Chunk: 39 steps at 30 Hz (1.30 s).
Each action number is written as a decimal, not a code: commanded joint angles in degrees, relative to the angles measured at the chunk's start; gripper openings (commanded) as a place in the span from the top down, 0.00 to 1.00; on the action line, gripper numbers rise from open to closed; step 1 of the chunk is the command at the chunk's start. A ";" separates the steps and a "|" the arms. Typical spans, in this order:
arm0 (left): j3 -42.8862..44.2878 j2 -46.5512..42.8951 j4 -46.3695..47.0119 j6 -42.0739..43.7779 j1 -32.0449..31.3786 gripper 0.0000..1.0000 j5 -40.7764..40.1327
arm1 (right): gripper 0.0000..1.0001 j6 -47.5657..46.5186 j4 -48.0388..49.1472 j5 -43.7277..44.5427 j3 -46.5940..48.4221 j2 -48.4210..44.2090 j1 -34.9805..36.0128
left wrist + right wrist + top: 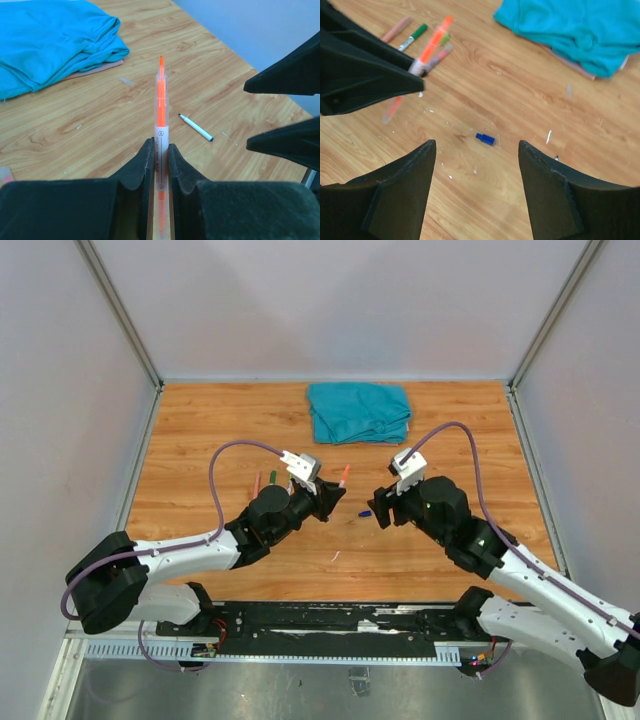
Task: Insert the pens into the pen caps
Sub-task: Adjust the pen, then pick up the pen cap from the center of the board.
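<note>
My left gripper [330, 502] is shut on an orange pen [161, 105], which sticks out past the fingertips with its orange tip pointing away. The same pen [344, 476] points up and right in the top view. My right gripper [476, 143] stands open and empty, facing the left one. On the table below and between its fingers lies a small blue pen cap [485, 139], also seen between the two grippers [365, 512]. Behind the left gripper [365, 75] a pink pen [396, 29], a green pen [415, 36] and a purple pen [440, 54] lie together.
A folded teal cloth [360, 412] lies at the back middle of the wooden table [200, 440]. A thin white stick with a blue tip [196, 127] lies on the wood near the grippers. Grey walls enclose the table on three sides.
</note>
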 commanded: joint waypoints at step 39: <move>-0.30 -0.69 -0.34 -0.81 1.35 0.99 -5.05 | 0.37 2.79 -11.14 -8.58 33.30 51.64 -28.66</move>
